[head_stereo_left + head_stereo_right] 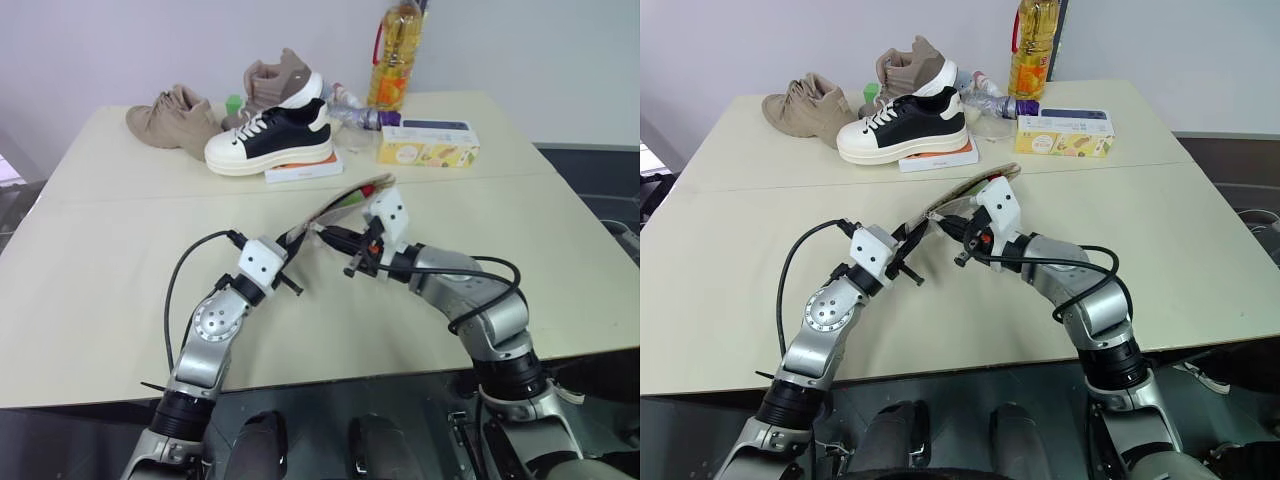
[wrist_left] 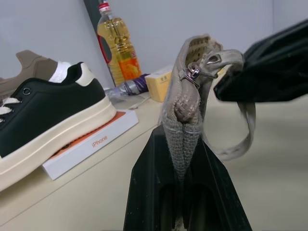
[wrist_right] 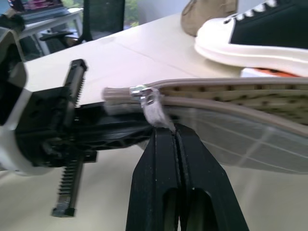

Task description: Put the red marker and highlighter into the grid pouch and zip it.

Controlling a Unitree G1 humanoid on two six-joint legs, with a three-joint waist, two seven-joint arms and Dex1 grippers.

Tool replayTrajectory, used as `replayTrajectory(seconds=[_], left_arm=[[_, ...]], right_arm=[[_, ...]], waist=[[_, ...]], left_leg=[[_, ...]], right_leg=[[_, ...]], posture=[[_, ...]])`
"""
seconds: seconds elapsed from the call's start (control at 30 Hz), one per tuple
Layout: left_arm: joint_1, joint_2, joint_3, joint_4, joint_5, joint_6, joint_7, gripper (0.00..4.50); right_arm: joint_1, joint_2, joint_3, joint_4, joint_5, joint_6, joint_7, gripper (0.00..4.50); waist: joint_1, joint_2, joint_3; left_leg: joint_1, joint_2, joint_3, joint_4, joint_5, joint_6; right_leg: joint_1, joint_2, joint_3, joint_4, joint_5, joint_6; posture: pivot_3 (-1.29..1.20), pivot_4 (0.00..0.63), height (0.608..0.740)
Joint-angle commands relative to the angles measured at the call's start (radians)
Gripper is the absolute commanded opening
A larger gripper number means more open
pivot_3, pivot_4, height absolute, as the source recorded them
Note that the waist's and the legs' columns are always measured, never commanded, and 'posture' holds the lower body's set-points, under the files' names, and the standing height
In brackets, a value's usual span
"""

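The pouch hangs above the table's middle, soft, light and floppy. The left hand clamps its end seam; the right hand pinches the small, slippery zipper pull, the best hold.

grey grid pouch — held aloft, tilted, over the table

The 2 head views looked forward and down over the table, sharing both arms and the pouch. The 2 wrist views sat close behind their jaws, facing that pouch from different sides.
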Motion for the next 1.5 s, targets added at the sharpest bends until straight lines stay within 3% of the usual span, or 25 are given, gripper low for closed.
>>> replayTrajectory(seconds=[0.03,0.33,0.73,0.83,0.97,1.1,1.13,1.5], left_arm=[[0.006,0.026,0.017,-0.02,0.001,-0.026,-0.01,0.0],[0.07,0.103,0.033,-0.045,-0.031,-0.039,-0.071,0.0],[0.145,0.154,0.052,-0.074,-0.059,-0.017,-0.097,0.0],[0.171,0.171,0.052,-0.088,-0.089,0.003,-0.126,0.0],[0.209,0.179,0.083,-0.133,-0.16,0.082,-0.145,1.52],[0.283,0.195,0.145,-0.178,-0.203,0.161,-0.129,3.59],[0.305,0.197,0.166,-0.188,-0.215,0.178,-0.123,4.06],[0.458,0.187,0.296,-0.228,-0.238,0.289,-0.039,4.06]], right_arm=[[-0.068,-0.07,-0.106,0.04,-0.028,-0.06,-0.001,0.03],[-0.138,-0.234,-0.197,0.293,-0.154,-0.196,-0.021,0.03],[-0.09,-0.244,-0.198,0.335,-0.193,-0.237,-0.02,0.03],[-0.056,-0.268,-0.186,0.292,-0.151,-0.203,0.066,0.03],[0.01,-0.303,-0.188,0.21,-0.083,-0.162,0.173,1.36],[0.11,-0.357,-0.204,0.162,-0.051,-0.165,0.252,3.45],[0.135,-0.368,-0.212,0.158,-0.043,-0.167,0.268,3.5],[0.25,-0.364,-0.299,0.219,-0.014,-0.219,0.294,3.5]], waist=[[0.0,0.0,0.0],[-0.001,0.0,0.0],[-0.003,0.0,0.0],[-0.003,0.0,0.0],[-0.004,0.0,0.0],[-0.002,0.0,0.0],[-0.001,0.0,0.0],[-0.002,0.0,0.0]], left_leg=[[0.0,0.0,0.0,0.0,0.0,0.0],[0.0,0.0,0.003,-0.002,0.0,0.0],[0.0,0.0,0.003,-0.002,0.0,0.0],[0.0,0.001,0.003,-0.002,0.0,0.0],[0.0,0.001,0.002,-0.002,0.0,0.0],[0.0,0.001,0.0,-0.002,0.0,0.0],[0.0,0.001,0.0,-0.002,0.0,0.0],[0.001,0.001,0.0,0.0,0.0,0.0]], right_leg=[[0.0,0.0,0.0,0.0,0.0,0.0],[-0.001,0.0,0.0,-0.001,0.0,0.0],[-0.001,0.0,0.001,-0.001,0.0,0.0],[-0.001,0.0,0.001,-0.001,0.0,0.0],[-0.001,0.0,0.001,-0.001,0.0,0.0],[-0.001,0.0,0.0,-0.001,0.0,-0.001],[-0.001,-0.001,0.001,-0.001,-0.001,-0.001],[0.0,-0.002,0.001,-0.003,-0.002,-0.006]], posture=[[0.0,0.15,0.74],[0.0,0.15,0.74],[0.0,0.15,0.74],[0.0,0.15,0.74],[0.0,0.15,0.74],[0.0,0.15,0.74],[0.0,0.15,0.74],[0.0,0.15,0.74]])
